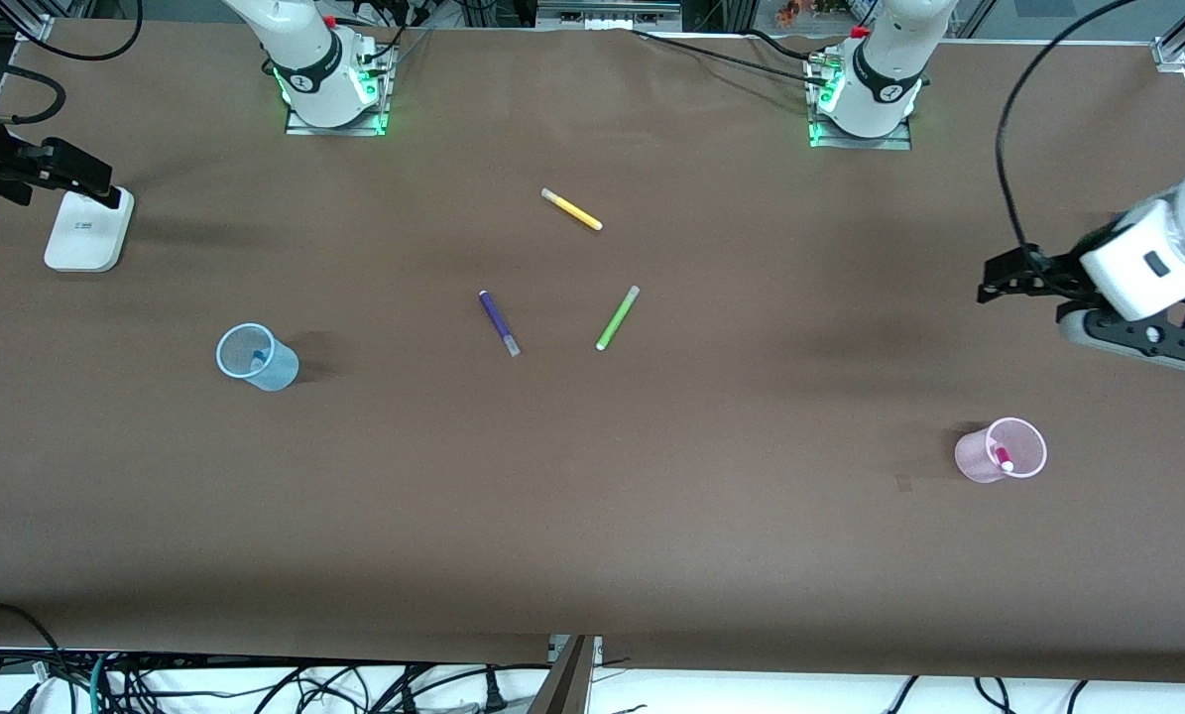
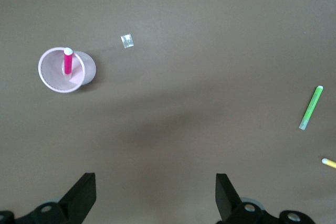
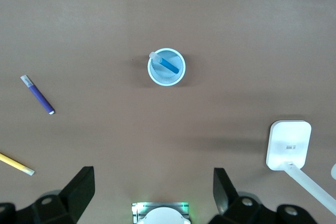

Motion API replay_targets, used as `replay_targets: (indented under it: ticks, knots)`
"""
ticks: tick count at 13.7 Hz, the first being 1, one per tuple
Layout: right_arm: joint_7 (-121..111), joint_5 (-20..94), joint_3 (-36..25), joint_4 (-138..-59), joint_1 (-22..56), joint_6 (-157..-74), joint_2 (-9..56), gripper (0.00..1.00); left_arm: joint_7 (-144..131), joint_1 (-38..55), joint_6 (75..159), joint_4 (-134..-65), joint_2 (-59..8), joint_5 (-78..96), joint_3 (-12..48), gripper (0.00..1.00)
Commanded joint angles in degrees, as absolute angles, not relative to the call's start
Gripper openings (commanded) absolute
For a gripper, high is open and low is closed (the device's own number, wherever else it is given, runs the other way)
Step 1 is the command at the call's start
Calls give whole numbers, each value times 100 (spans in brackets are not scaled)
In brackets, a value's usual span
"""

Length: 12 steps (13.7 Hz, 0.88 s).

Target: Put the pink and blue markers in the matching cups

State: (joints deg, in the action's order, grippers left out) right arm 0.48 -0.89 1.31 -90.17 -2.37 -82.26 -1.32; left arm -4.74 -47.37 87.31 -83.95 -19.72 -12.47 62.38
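The light pink cup point(image 1: 979, 456) stands toward the left arm's end of the table with the pink marker point(image 1: 1005, 459) upright inside it, pale cap up. Both also show in the left wrist view, the cup point(image 2: 52, 74) and the marker point(image 2: 67, 61). The light blue cup point(image 1: 277, 367) stands toward the right arm's end with the blue marker point(image 1: 258, 360) leaning inside; the right wrist view shows this cup point(image 3: 176, 77) and marker point(image 3: 168, 65). My left gripper point(image 1: 989, 281) point(image 2: 156, 192) hangs open and empty over bare table. My right gripper point(image 1: 81, 171) point(image 3: 154, 190) is open and empty, high over a white stand.
A purple pen point(image 1: 499, 322), a lime green pen point(image 1: 617, 317) and a yellow pen point(image 1: 571, 209) lie mid-table. A white stand base point(image 1: 87, 230) sits at the right arm's end. A small clear scrap point(image 2: 126, 41) lies beside the pink cup.
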Motion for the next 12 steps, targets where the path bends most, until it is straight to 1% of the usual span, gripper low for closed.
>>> replay_targets:
  ticks: [1, 4, 5, 6, 7, 8, 9, 10, 11, 12]
  knots:
    - [62, -123, 88, -8868, -246, -8095, -88, 100, -1122, -4239, 8351, -8130, -2004, -1406, 6144, 100]
    - [62, -123, 88, -8868, -246, -8095, -88, 100, -1407, -4149, 8156, -8147, -1934, -1363, 6205, 100]
    - [62, -123, 88, -8868, -246, -8095, -88, 100, -1302, -4053, 8165, -8174, -1820, -1371, 6162, 100]
    - [62, -123, 88, -8868, -246, -8095, -88, 100, -1283, -3782, 8104, -8139, -1811, -1397, 5987, 100]
    - [62, -132, 79, -8868, -246, -8095, -88, 100, -1187, -3196, 8060, -8095, -1802, -1337, 5289, 100]
    - [62, -123, 79, -8868, -255, -8095, -88, 100, -952, -2268, 7955, -7825, -1663, -1275, 4238, 100]
    - [62, -123, 79, -8868, -246, -8095, -88, 100, -706, -1537, 7858, -7648, -1522, -918, 3271, 100]
    - [62, -123, 79, -8868, -246, -8095, -88, 100, -520, -1007, 7866, -7655, -1373, -427, 2408, 100]
    - [62, -114, 79, -8868, -246, -8095, -88, 100, -362, -602, 7892, -7681, -1284, -196, 1773, 100]
    - [62, -106, 79, -8868, -246, -8095, -88, 100, -169, -302, 7997, -7864, -1118, -159, 1340, 100]
